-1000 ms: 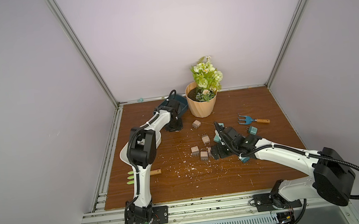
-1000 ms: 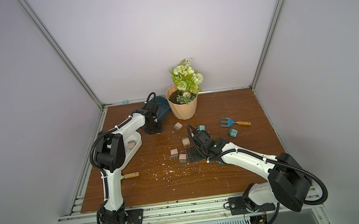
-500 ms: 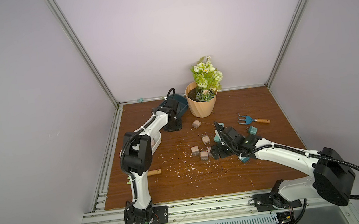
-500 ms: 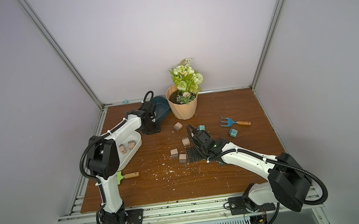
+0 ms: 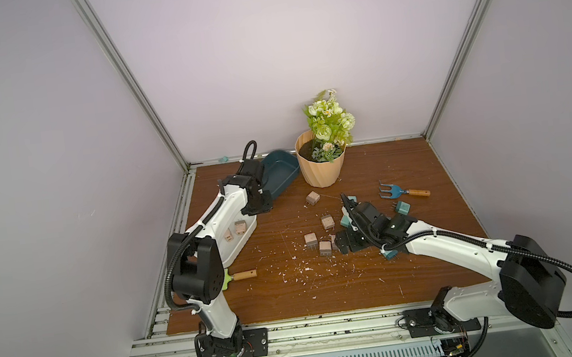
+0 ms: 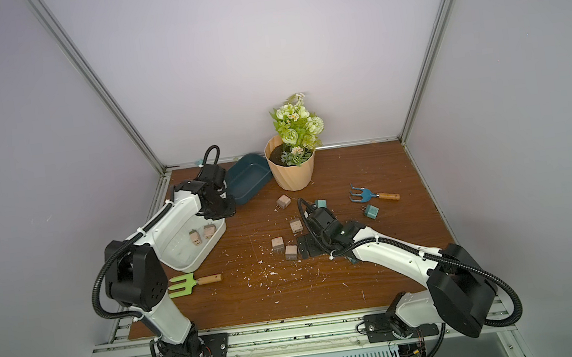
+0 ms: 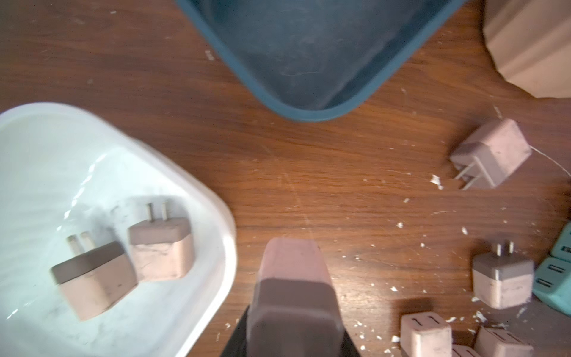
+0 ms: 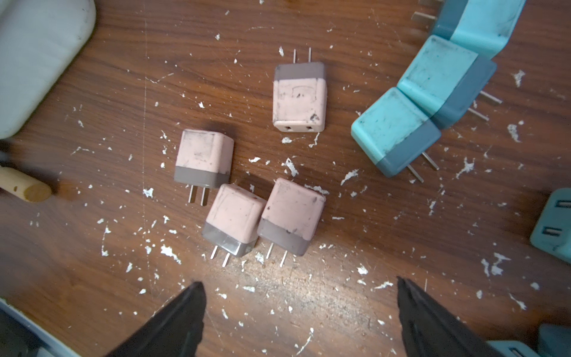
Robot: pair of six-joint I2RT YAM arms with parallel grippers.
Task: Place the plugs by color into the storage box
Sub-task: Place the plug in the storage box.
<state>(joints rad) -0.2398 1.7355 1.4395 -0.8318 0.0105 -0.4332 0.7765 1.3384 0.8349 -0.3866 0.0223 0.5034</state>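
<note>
The left end effector point(image 7: 293, 340) grips a beige-pink plug point(image 7: 293, 278) over bare table point(image 7: 309, 185) just outside the white tray's rim point(image 7: 222, 235); the right end effector point(image 8: 299, 284) gapes above four loose pink plugs point(image 8: 290, 213).

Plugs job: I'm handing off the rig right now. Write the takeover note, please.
Left end effector: shut on a held pink plug, beside the white tray.
Right end effector: open over four loose pink plugs.
Done: two pink plugs lie in the white tray.
To do: the held plug, those four, a fifth pink plug near the flower pot, all teal plugs; the teal tray shows none.
</note>
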